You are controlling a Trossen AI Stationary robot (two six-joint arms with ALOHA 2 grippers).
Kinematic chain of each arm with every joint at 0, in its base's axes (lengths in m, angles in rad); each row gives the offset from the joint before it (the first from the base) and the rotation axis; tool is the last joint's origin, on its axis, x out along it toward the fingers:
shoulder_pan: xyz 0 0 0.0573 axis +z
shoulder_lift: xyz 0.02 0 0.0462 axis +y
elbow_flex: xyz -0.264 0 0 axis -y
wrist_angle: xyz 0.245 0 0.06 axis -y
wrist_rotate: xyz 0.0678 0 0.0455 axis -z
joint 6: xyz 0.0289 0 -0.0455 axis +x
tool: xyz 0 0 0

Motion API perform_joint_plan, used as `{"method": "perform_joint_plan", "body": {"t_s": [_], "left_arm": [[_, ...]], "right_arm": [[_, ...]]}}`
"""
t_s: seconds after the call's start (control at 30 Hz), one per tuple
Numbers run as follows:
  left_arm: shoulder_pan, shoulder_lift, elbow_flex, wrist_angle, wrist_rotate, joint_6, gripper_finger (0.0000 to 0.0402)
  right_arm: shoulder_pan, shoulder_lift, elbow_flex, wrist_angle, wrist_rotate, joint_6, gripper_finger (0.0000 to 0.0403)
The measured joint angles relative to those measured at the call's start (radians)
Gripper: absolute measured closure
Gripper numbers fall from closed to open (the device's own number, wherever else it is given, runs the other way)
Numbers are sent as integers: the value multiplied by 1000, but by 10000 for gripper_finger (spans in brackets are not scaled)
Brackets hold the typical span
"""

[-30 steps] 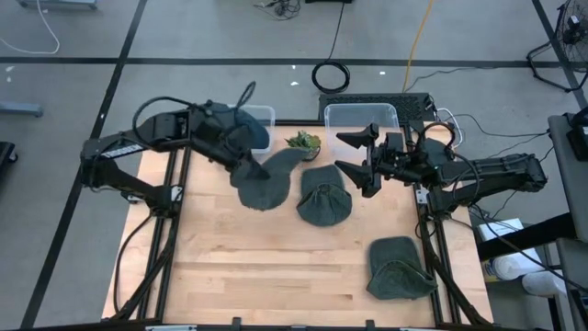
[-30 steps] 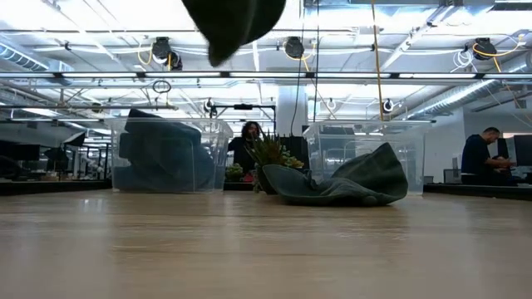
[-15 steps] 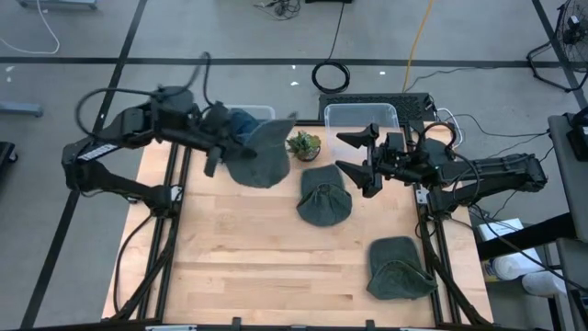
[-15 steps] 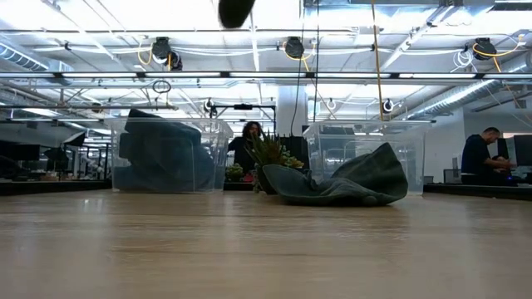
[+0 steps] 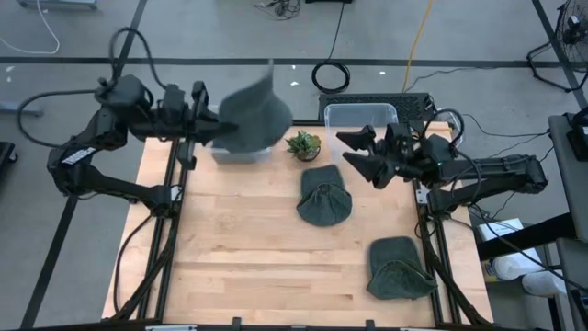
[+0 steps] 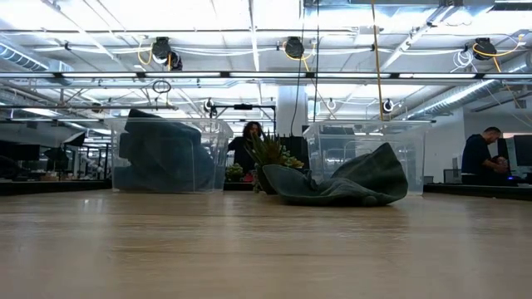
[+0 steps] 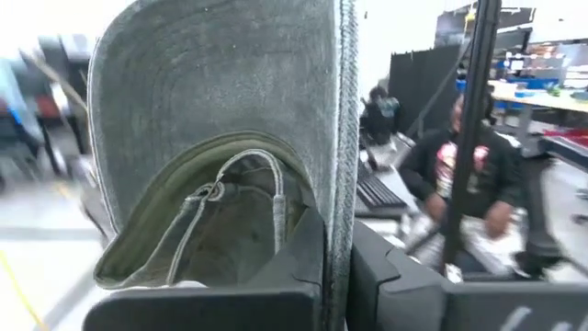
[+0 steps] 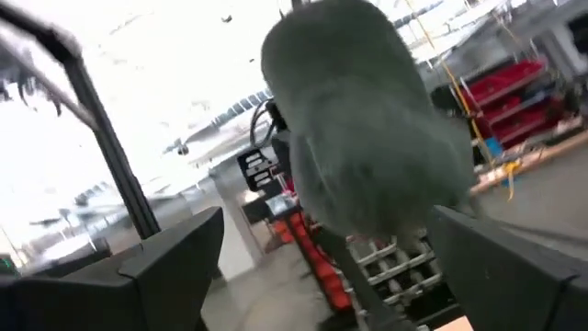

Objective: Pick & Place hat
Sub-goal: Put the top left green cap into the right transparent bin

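My left gripper (image 5: 209, 122) is shut on a grey-green hat (image 5: 250, 117), raised high over the table's far left corner; it also shows in the left wrist view (image 7: 230, 138), underside and inner band toward the camera. My right gripper (image 5: 358, 154) is open and empty at the far right, pointing toward the table's left; the right wrist view shows the raised hat (image 8: 367, 138) between its spread fingers, far off. A second hat (image 5: 324, 198) lies crumpled on the table's middle and shows in the low view (image 6: 341, 184). A third hat (image 5: 398, 268) lies at the near right. My left gripper pinches the hat's brim at its edge (image 7: 336, 221) between its two fingers (image 7: 299, 267). The fingers come about level from the table's left side. The hat is lifted clear of everything and stands out beyond the fingertips, its hollow side toward the wrist camera.
Two clear bins stand at the far edge: the left one (image 6: 166, 154) holds dark cloth and lies mostly under the raised hat, the right one (image 5: 361, 115) is in front of my right gripper. A small potted plant (image 5: 303, 144) stands between them.
My left gripper has gone up and toward the table's far left, carrying the hat from in front of the left bin to high over it; the hat has left the low view. My right gripper has tipped slightly and stayed open.
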Motion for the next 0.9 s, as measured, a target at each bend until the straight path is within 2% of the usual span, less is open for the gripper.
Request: {"method": "perform_joint_plan", "body": {"t_s": [0.2, 0.37, 0.43, 0.77, 0.83, 0.9], "left_arm": [[0, 12, 0, 166, -4, 143, 391], [10, 25, 0, 183, 6, 222, 391], [35, 35, 0, 187, 63, 246, 391], [221, 105, 0, 254, 416, 200, 391], [249, 121, 0, 285, 492, 190, 391], [271, 136, 0, 323, 527, 175, 391]], "right_arm": [[-24, 7, 0, 3, 124, 124, 32], [-27, 30, 10, 0, 219, 149, 32], [-27, 52, 28, -6, 255, 147, 32], [-35, 285, 247, -6, 254, 139, 32], [-35, 333, 295, -5, 253, 106, 32], [-35, 374, 336, 12, 254, 28, 32]]}}
